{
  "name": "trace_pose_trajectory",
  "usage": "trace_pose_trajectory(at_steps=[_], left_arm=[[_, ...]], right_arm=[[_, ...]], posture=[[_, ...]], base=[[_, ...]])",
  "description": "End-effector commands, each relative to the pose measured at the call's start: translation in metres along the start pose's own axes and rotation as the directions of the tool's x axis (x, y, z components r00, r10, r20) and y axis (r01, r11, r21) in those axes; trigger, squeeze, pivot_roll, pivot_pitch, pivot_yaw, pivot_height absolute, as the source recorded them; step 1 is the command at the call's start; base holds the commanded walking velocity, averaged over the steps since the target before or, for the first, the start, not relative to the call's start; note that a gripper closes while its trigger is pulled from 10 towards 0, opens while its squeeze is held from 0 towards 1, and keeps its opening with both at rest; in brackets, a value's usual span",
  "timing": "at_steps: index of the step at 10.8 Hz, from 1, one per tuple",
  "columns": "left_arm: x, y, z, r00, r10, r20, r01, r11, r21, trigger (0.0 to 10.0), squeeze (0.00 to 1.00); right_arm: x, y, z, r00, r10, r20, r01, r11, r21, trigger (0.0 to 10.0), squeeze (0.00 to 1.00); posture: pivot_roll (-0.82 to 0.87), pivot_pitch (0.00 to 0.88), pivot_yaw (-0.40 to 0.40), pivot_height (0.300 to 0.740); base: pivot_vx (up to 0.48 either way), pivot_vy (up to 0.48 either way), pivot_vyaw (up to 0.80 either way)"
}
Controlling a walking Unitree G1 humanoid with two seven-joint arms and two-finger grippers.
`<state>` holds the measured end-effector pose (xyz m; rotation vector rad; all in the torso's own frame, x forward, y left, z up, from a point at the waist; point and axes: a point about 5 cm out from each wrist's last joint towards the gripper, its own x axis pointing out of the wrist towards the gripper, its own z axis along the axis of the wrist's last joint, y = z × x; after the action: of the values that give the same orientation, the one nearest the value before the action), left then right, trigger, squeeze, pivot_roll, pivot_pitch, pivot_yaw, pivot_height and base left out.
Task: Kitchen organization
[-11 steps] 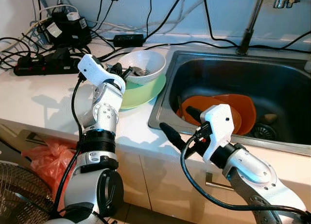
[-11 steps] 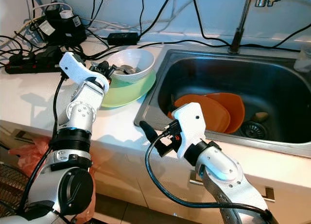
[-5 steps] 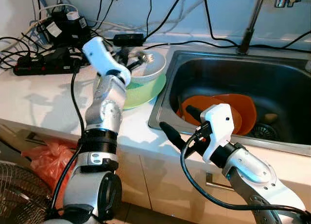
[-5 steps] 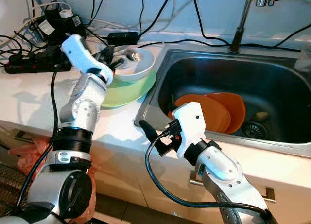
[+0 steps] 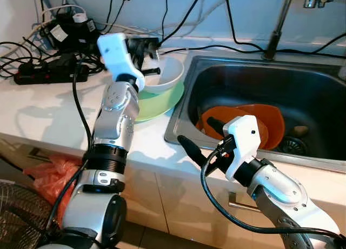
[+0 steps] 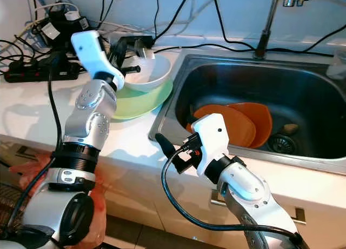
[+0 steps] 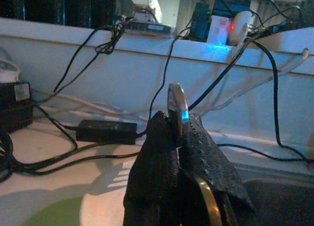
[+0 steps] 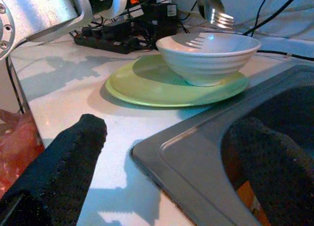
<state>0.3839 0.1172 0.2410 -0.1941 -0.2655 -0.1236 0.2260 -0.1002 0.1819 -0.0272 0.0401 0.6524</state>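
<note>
Nearest to me, the right gripper (image 5: pixel 199 143) hangs over the counter (image 5: pixel 43 111) edge just before the sink (image 5: pixel 303 92), its fingers (image 8: pixel 64 157) spread wide and holding nothing. Inside the sink lie orange plates (image 5: pixel 254 122). Farther left on the counter, a white bowl (image 8: pixel 208 57) sits on a green plate (image 8: pixel 147 81), just beside the sink rim. Above the bowl's far-left rim, the left gripper (image 6: pixel 127 54) is raised, its fingers (image 7: pixel 162 177) pinched tight on a metal fork (image 8: pixel 218 15). The fork is held in the air; its long axis runs up along the fingers and its tines point toward the sink side, over the bowl. I judge the fork light, stiff and smooth, so it may slip or turn; a grip on the middle of the handle seems safest. Behind are black cables (image 5: pixel 48 49) near the wall.
</note>
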Motion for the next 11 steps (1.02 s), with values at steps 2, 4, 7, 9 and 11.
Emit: trace_pose_trajectory(at_steps=[2,4,7,9,11], left_arm=[[-0.002,0.007,-0.007,0.999,0.016,-0.030,-0.016,1.000,0.006,2.6,0.00],[-0.003,0.012,-0.021,0.995,0.041,-0.096,-0.042,0.999,-0.003,4.0,0.00],[-0.006,0.015,-0.032,0.989,0.050,-0.141,-0.053,0.999,-0.014,10.0,1.00],[-0.006,0.015,-0.033,0.988,0.051,-0.145,-0.053,0.998,-0.015,10.0,1.00],[-0.005,0.018,-0.031,0.988,0.067,-0.137,-0.071,0.997,-0.026,10.0,1.00]], right_arm=[[0.002,0.000,0.001,1.000,-0.001,0.010,0.001,1.000,-0.005,10.0,0.00],[0.002,0.001,0.001,1.000,-0.003,0.009,0.003,1.000,-0.005,10.0,0.00],[0.001,0.001,0.001,1.000,-0.004,0.008,0.004,1.000,-0.005,10.0,0.00],[0.001,0.001,0.001,1.000,-0.007,0.008,0.007,1.000,-0.006,10.0,0.00],[0.001,0.000,0.001,1.000,-0.008,0.009,0.008,1.000,-0.006,10.0,0.00]], posture=[[-0.21,0.000,0.110,0.740],[-0.21,0.000,0.113,0.740],[-0.21,0.000,0.113,0.740],[-0.21,0.000,0.114,0.740],[-0.21,0.000,0.113,0.740]], base=[[0.000,0.000,0.00],[0.000,0.000,0.00],[0.000,0.000,0.00],[0.000,0.000,0.00],[0.000,0.000,0.00]])
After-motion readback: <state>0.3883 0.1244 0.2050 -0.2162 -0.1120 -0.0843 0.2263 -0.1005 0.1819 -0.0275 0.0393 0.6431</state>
